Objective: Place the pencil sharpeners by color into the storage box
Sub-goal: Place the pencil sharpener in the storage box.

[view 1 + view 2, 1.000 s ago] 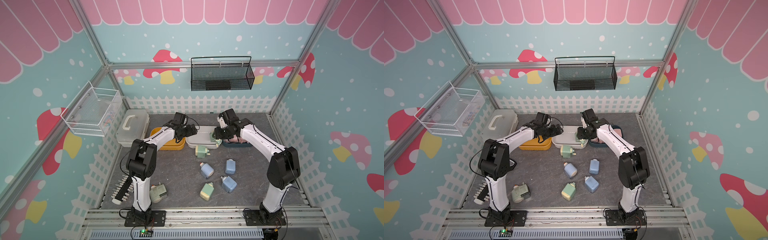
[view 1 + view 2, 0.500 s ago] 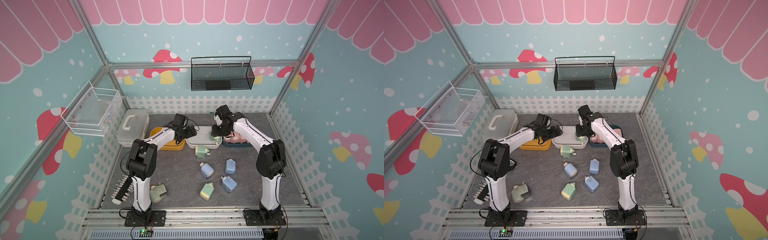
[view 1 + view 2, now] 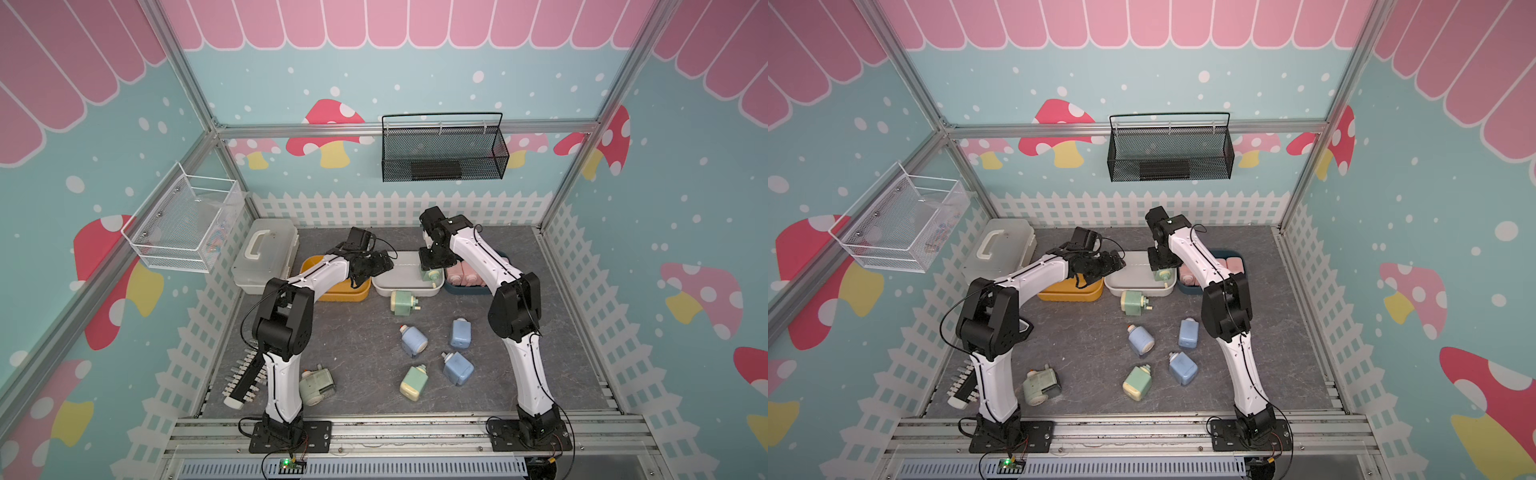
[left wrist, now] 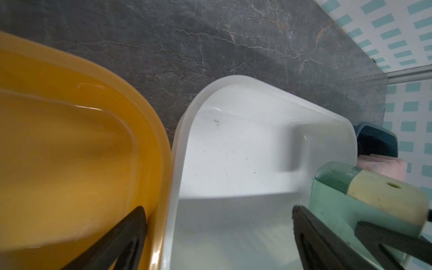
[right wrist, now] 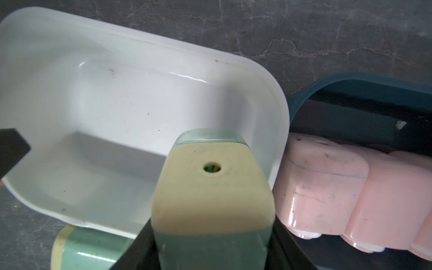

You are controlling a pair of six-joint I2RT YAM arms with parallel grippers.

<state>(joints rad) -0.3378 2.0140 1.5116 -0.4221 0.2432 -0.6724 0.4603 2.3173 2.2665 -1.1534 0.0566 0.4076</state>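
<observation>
My right gripper (image 3: 432, 262) (image 5: 211, 247) is shut on a green pencil sharpener (image 5: 210, 187) (image 3: 430, 276) with a cream end. It holds the sharpener at the right end of the white storage box (image 3: 399, 270) (image 5: 117, 105). My left gripper (image 3: 380, 264) (image 4: 217, 210) is open and empty, hovering where the yellow box (image 3: 345, 296) (image 4: 70, 140) meets the white box (image 4: 233, 140). Pink sharpeners (image 3: 465, 274) (image 5: 339, 187) lie in the dark blue box (image 3: 471, 291). On the table are three loose blue sharpeners (image 3: 413, 340) (image 3: 460, 333) (image 3: 457, 368). Three loose green ones (image 3: 402, 302) (image 3: 413, 382) (image 3: 316, 384) lie there too.
A clear lidded case (image 3: 266, 257) stands at the back left. A black and white comb-like strip (image 3: 245, 382) lies near the left arm's base. A white wire basket (image 3: 183, 224) and a black mesh basket (image 3: 442, 153) hang on the walls. A white fence rims the table.
My right arm's elbow has swung in toward the middle and its gripper, still holding the green sharpener, has shifted slightly left over the white box. The left arm has barely moved.
</observation>
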